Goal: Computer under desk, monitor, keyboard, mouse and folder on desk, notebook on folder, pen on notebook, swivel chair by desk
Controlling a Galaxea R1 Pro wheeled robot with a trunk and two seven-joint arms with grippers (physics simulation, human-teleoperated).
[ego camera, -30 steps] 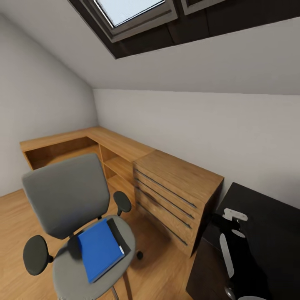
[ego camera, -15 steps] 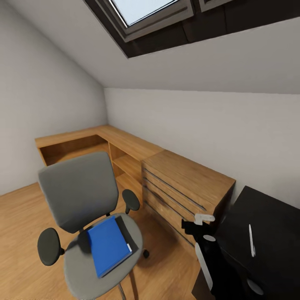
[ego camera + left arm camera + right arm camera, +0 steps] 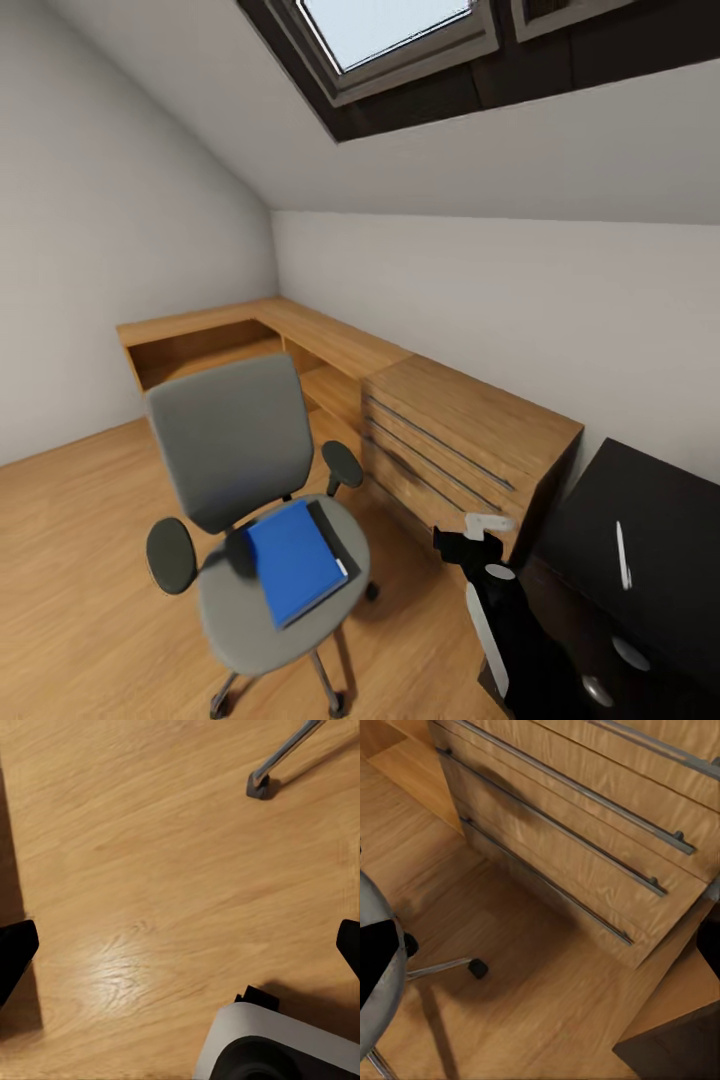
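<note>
The grey swivel chair (image 3: 232, 440) stands on the wood floor at the lower left of the head view. On its seat lies the blue folder (image 3: 293, 560), with the dark notebook (image 3: 333, 538) showing along its right side. The black desk (image 3: 668, 500) fills the lower right corner, and the thin white pen (image 3: 622, 555) lies on its top. My right arm (image 3: 488, 605) hangs between chair and desk. My right gripper (image 3: 540, 952) is open over the floor by the chest. My left gripper (image 3: 180, 949) is open above bare floor.
A light wooden chest of drawers (image 3: 470, 440) stands against the wall between chair and desk, joined to a low wooden shelf unit (image 3: 250, 335). Silver knobs (image 3: 630, 652) mark the desk drawers. A chair caster (image 3: 476, 967) and my robot base (image 3: 277, 1042) show near the grippers.
The whole head view has shifted, so the camera has moved: chair and chest now sit further right in the picture. The pen on the desk has come into view.
</note>
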